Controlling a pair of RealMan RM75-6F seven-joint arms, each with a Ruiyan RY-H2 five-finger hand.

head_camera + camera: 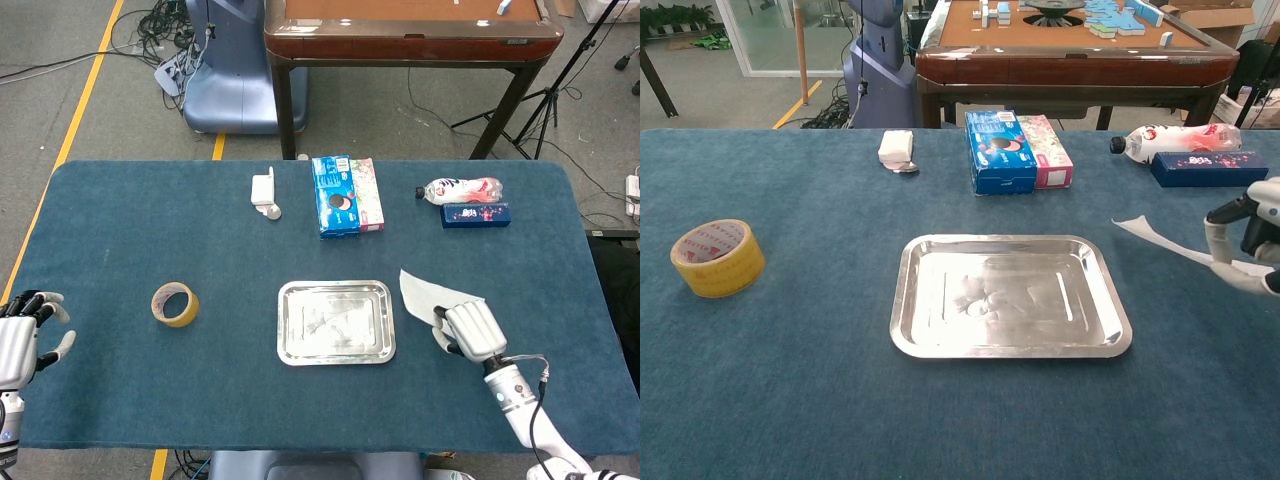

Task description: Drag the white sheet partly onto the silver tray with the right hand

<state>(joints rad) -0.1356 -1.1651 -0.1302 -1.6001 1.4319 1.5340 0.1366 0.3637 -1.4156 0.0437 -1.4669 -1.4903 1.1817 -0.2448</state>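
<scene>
The right hand point(470, 330) pinches the white sheet point(425, 293) lifted just right of the silver tray point(336, 321), so the light grip could let it slip free or crumple mid-drag

Sheet point(425, 293) right of tray point(336, 352), tape roll point(175, 304) left

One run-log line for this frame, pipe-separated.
right robot hand: grips white sheet, sheet partly lifted | silver tray: bare, sheet not on it | left robot hand: idle at table's near-left edge
</scene>
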